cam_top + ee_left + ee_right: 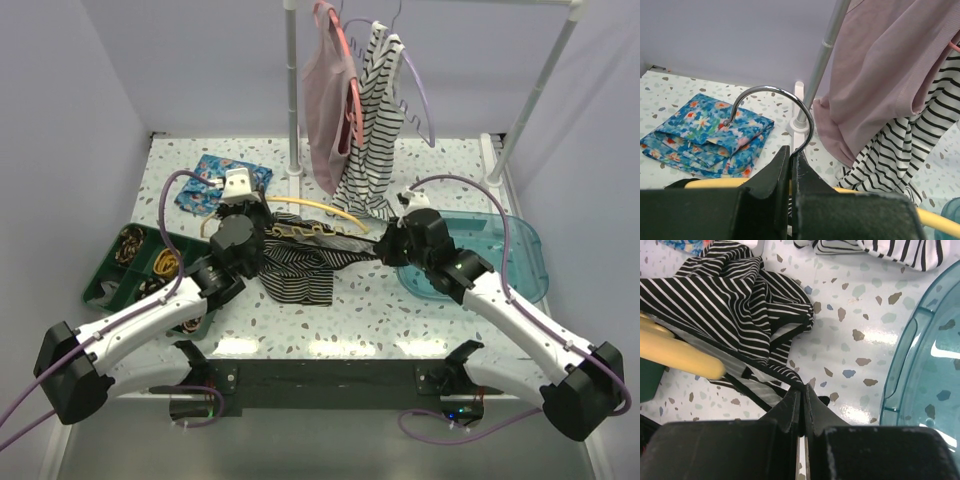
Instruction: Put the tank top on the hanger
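Observation:
The tank top point(300, 262), black with thin white stripes, hangs between my arms. The yellow hanger point(318, 207) lies partly in it, one arm under the cloth. My left gripper point(250, 212) is shut on the stem of the hanger's metal hook point(775, 90); its jaws point(791, 152) pinch the wire, with the yellow bar point(715, 182) just below. My right gripper point(383, 243) is shut on the tank top's dark strap trim point(785, 375). In the right wrist view its jaws point(803, 388) meet on the strap, and a yellow hanger end point(680, 352) pokes out of the cloth.
A pink top point(328, 100) on a pink hanger and a white black-striped garment point(372, 130) on a lavender hanger hang from the rack; its pole point(291, 90) stands behind. A blue floral cloth point(215, 180) lies back left, a green tray point(130, 265) left, a teal tub point(500, 255) right.

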Available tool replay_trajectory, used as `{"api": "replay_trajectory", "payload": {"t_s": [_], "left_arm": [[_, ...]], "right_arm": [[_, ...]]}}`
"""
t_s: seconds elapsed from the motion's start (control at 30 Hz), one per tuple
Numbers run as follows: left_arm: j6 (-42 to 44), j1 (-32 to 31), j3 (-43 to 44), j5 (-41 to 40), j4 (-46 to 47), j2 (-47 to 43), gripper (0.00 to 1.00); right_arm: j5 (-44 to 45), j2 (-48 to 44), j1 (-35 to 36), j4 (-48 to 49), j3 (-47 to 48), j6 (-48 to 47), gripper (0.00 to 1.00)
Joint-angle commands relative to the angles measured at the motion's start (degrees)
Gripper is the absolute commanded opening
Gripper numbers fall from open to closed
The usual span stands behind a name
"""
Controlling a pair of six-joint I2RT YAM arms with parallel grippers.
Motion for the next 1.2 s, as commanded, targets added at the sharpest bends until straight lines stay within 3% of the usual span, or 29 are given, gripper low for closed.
{"api": "replay_trajectory", "payload": {"t_s": [0.0,0.8,1.17], "left_arm": [[2.80,-0.08,-0.50,-3.10,6.90,-1.42,0.00],[5.35,-1.92,-2.79,-4.34,10.86,-0.54,0.00],[7.46,-2.36,0.20,-3.46,11.92,2.35,0.00]], "right_arm": [[-0.34,0.63,-1.04,-3.41,5.34,-2.95,0.00],[-1.65,3.97,-1.21,-6.49,13.87,-4.45,0.00],[-4.38,5.29,-1.04,-6.84,15.81,-5.24,0.00]]}}
